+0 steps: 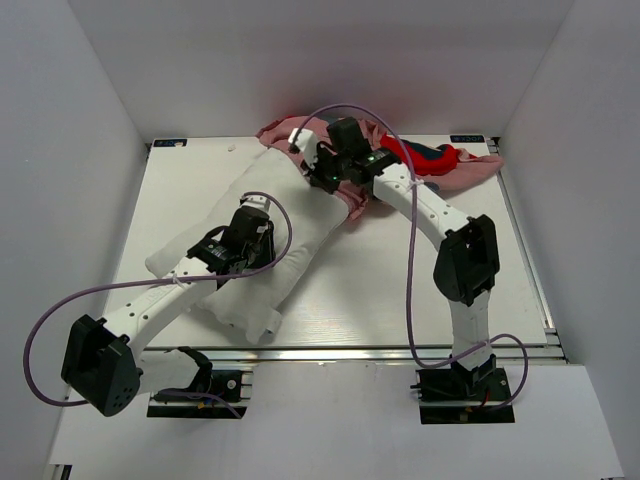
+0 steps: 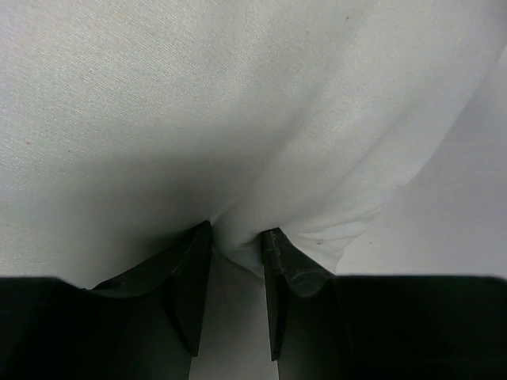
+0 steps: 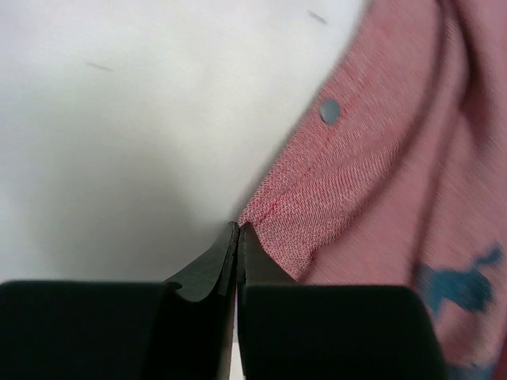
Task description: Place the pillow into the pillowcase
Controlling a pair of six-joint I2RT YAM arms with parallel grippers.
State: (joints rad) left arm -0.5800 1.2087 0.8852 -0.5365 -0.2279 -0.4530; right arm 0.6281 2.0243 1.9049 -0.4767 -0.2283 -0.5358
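pillow [image 1: 305, 225] diagonal on table [image 1: 400, 300] (left half), pillowcase [image 1: 440, 160] behind-right, touching its far end

1. I'd call this a robotics lab test cell, not a home or a shop
2. Two white robot arms, the left arm [image 1: 150, 305] and the right arm [image 1: 430, 205], are fixed on black mounts [image 1: 465, 395] at the near edge of a table [image 1: 400, 300]
3. The table is a plain white board with a bare metal rail [image 1: 380, 355] along its front
4. Blank white panels [image 1: 60, 150] box it in on the left, back and right
5. Purple cables [image 1: 35, 340] loop loose along the arms, and a small green light [image 1: 372, 157] glows on one wrist
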